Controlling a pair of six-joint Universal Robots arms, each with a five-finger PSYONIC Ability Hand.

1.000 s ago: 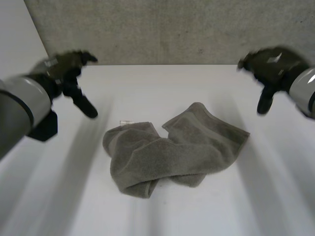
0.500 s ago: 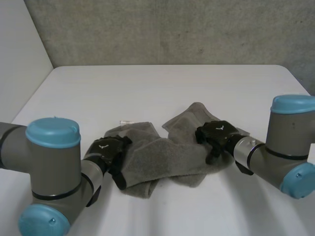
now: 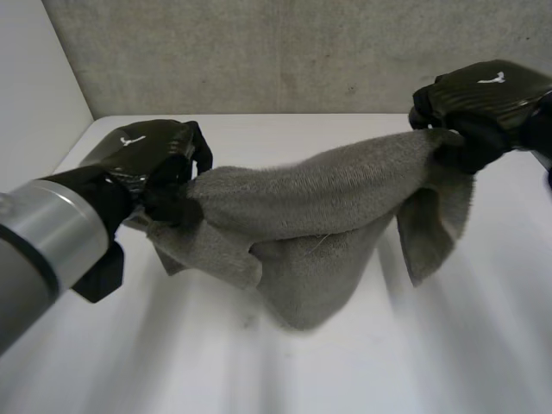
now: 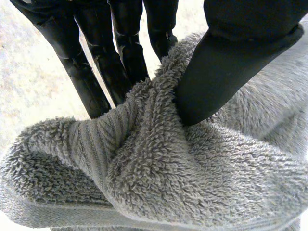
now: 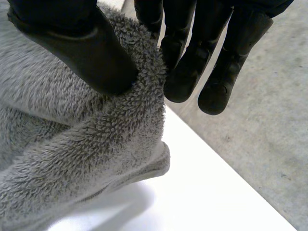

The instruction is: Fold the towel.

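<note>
Grey towel point(image 3: 319, 207) hangs stretched above the white table point(image 3: 483, 345), sagging toward it mid-span; left hand point(image 3: 151, 159) pinches one end between thumb and fingers, right hand point(image 3: 483, 95) clamps the other

Head camera: we look down on white desk point(image 3: 285, 138). Wrist cameras: close-up; all share grey terry towel point(image 3: 319, 198).

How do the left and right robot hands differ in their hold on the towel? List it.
The left robot hand pinches a thick bunch of the towel; the right robot hand pinches near an edge, some fingers clear of cloth. The right robot hand appears higher than the left. Both clamp towel between thumb and fingers.
</note>
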